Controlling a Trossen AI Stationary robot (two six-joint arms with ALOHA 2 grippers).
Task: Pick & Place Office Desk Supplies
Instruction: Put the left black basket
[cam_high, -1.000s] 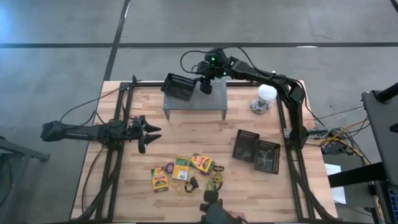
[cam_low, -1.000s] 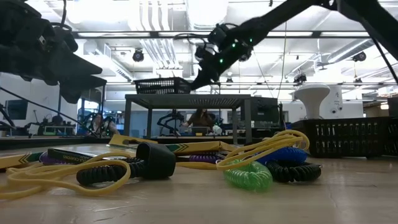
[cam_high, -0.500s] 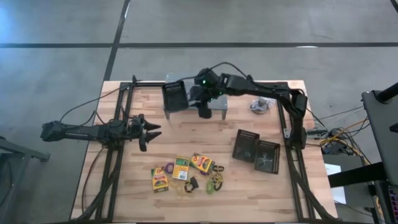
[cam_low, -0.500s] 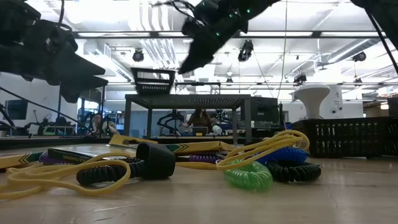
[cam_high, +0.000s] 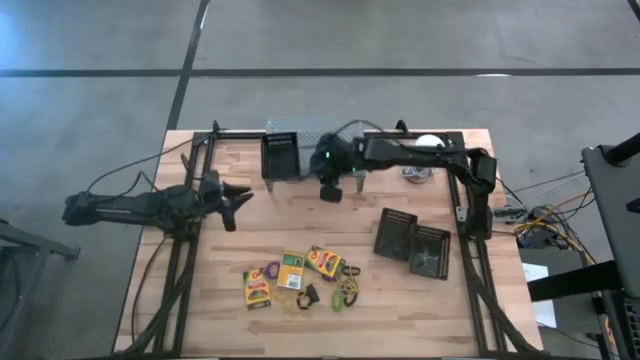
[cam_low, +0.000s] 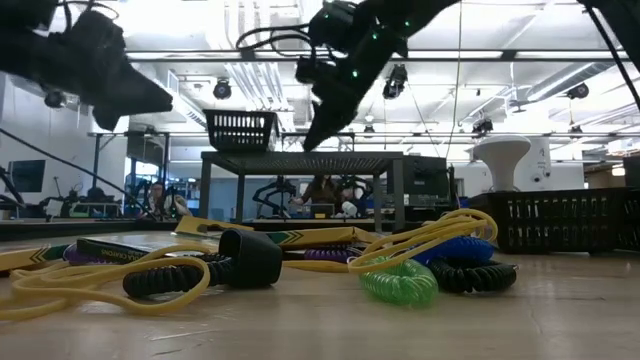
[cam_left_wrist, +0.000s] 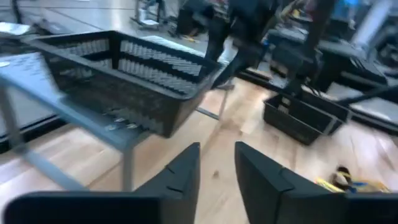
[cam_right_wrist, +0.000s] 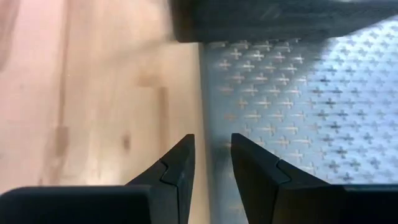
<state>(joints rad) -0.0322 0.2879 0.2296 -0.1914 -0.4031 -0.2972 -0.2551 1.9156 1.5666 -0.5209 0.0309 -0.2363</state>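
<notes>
Three yellow-and-green crayon boxes (cam_high: 291, 271) lie flat near the table's front, beside a heap of rubber bands and small black clips (cam_high: 342, 291); the same bands show close up in the low view (cam_low: 400, 262). My right gripper (cam_high: 329, 191) hangs open above the near edge of the grey perforated shelf (cam_right_wrist: 298, 106), pointing steeply down, with nothing between its fingers (cam_right_wrist: 212, 155). A black mesh basket (cam_high: 279, 155) stands on the shelf's left end. My left gripper (cam_high: 244, 195) is at the table's left, raised, its fingers (cam_left_wrist: 217, 165) slightly apart and empty.
Two black trays (cam_high: 412, 242) lie on the table's right half. A white bulb-like object (cam_high: 428, 144) stands at the far right. Black frame rails (cam_high: 190, 250) run along both sides. Bare wood (cam_high: 300, 215) lies between the shelf and the supplies.
My right gripper has swung from behind the shelf's far edge toward the near side, ending over the shelf's front edge. The basket has turned about and now stands upright at the shelf's left end. My left gripper has risen, and its fingers have drawn closer together.
</notes>
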